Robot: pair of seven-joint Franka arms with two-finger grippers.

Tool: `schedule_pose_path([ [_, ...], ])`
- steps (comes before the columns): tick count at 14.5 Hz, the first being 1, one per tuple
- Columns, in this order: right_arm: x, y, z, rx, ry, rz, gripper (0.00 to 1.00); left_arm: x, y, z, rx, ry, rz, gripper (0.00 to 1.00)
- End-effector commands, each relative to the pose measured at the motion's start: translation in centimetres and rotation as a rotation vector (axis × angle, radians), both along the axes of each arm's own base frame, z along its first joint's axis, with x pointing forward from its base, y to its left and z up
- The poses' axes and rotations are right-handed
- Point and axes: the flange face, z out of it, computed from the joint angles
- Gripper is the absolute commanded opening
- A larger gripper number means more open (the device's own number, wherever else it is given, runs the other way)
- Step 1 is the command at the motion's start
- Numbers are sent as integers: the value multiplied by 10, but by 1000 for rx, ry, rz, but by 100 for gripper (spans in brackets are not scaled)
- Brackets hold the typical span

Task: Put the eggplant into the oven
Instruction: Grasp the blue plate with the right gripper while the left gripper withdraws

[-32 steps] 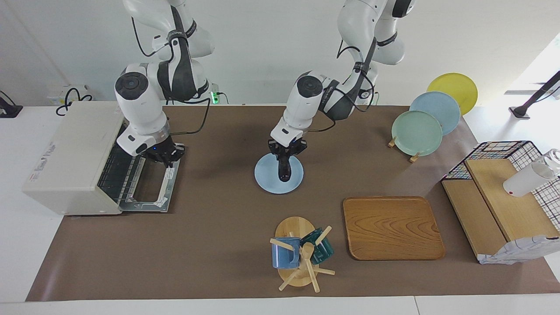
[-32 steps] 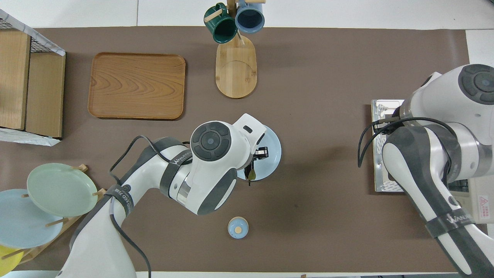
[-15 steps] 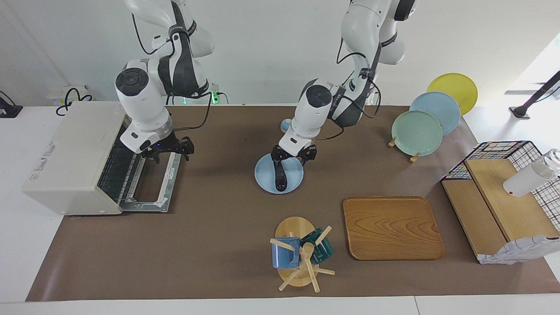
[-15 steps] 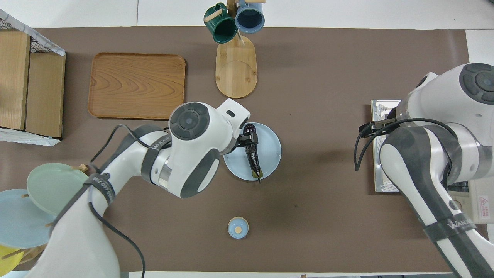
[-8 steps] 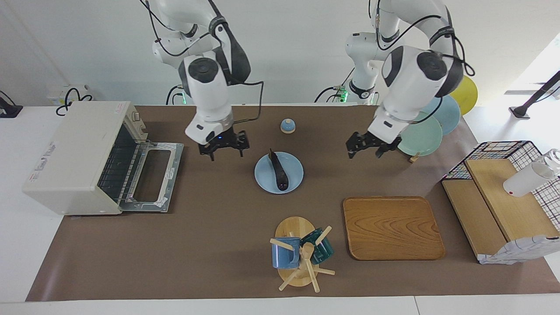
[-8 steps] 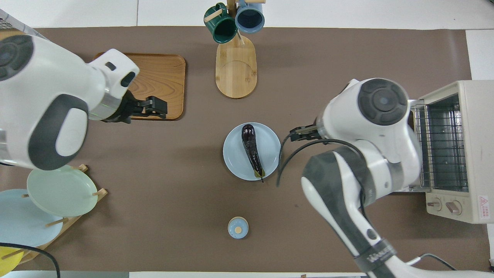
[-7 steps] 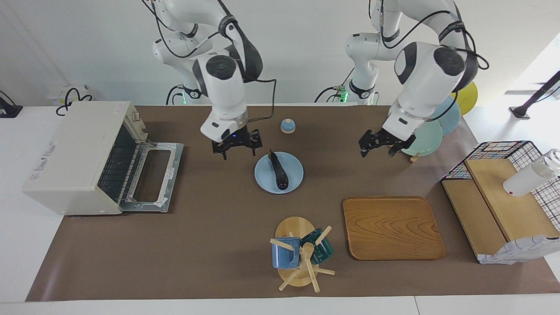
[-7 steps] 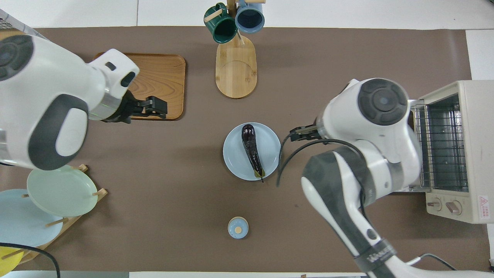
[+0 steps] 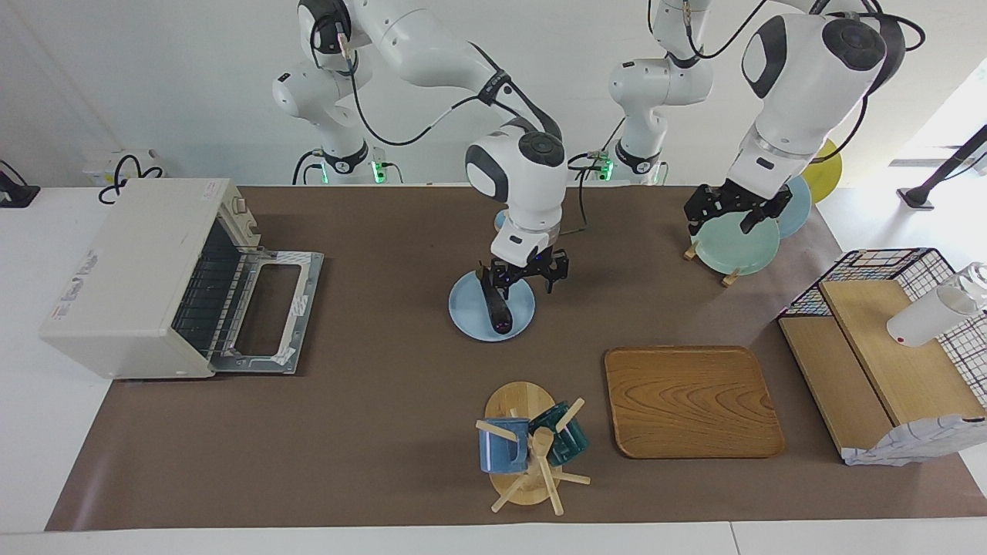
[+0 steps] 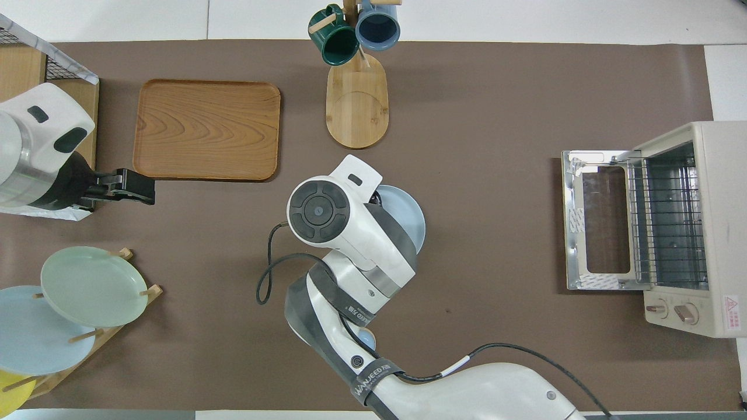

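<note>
Slim glossy dark purple eggplant (image 9: pixel 495 302) lying on round pale blue plate (image 9: pixel 517 316) mid-counter, right pincer (image 9: pixel 524 279) spread wide just over it, gripping nothing, arm band lettered "WANJEED", left pincer (image 9: pixel 735 206) open, empty, high up by wooden tray's left edge, boxy cream-white toaster oven (image 9: pixel 131 270) door down at right arm's end, red warning sticker.

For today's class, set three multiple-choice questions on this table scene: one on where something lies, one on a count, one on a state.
1. Where does the eggplant lie?
A) on the wooden tray
B) on the light blue plate
C) in the wire basket

2. How many mugs hang on the wooden stand?
A) one
B) two
C) four

3. How is the door of the oven?
A) open, folded down
B) shut
C) taken off

Key: 1 B, it rests on the plate, under the right gripper; 2 B, a blue mug and a green mug; 3 A, the wire rack inside shows.
</note>
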Motion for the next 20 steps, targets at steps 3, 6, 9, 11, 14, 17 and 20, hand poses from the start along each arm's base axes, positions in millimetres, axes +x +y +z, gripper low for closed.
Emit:
schedule_pose_path([
  [3, -9, -11, -28, -4, -19, 1, 50, -8, 2, 15, 23, -7, -36, 100],
  [6, -19, -19, -45, 12, -29, 6, 36, -6, -2, 9, 17, 6, -41, 100],
  [9, -27, -16, -51, 12, -25, 17, 36, -1, -3, -3, -15, 37, -32, 100],
  [11, -28, -17, -51, 12, -25, 17, 32, 3, -5, 19, -29, 16, -34, 100],
  [14, -31, -17, -49, -2, -15, 23, 0, 7, -9, 28, -38, 38, -41, 100],
  [17, -10, -21, -6, -133, 13, 40, 0, 4, -9, 19, -33, 55, -42, 100],
  [20, 7, -39, 31, -294, 47, 116, 0, 4, -13, 17, -32, 59, -46, 100],
])
